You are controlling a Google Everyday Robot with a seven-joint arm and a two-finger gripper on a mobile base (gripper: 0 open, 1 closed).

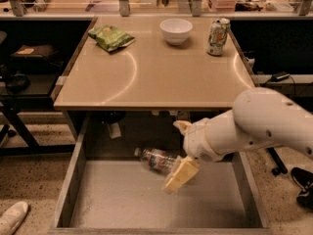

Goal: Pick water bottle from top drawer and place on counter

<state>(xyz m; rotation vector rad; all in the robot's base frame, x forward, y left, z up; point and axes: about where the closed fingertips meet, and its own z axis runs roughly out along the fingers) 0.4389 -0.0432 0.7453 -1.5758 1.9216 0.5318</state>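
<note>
The water bottle (pixel 155 159) lies on its side on the grey bottom of the open top drawer (pixel 122 199), near the drawer's back, cap toward the left. My gripper (pixel 179 175) hangs over the drawer just right of the bottle, its cream fingers pointing down-left and covering the bottle's right end. The white arm reaches in from the right. The beige counter (pixel 156 77) lies above the drawer.
On the counter stand a white bowl (pixel 176 31), a green-white drink can (pixel 217 36) and a green chip bag (pixel 111 36). Drawer side walls (pixel 68 180) bound the left and right. A white shoe (pixel 12 217) lies on the floor at lower left.
</note>
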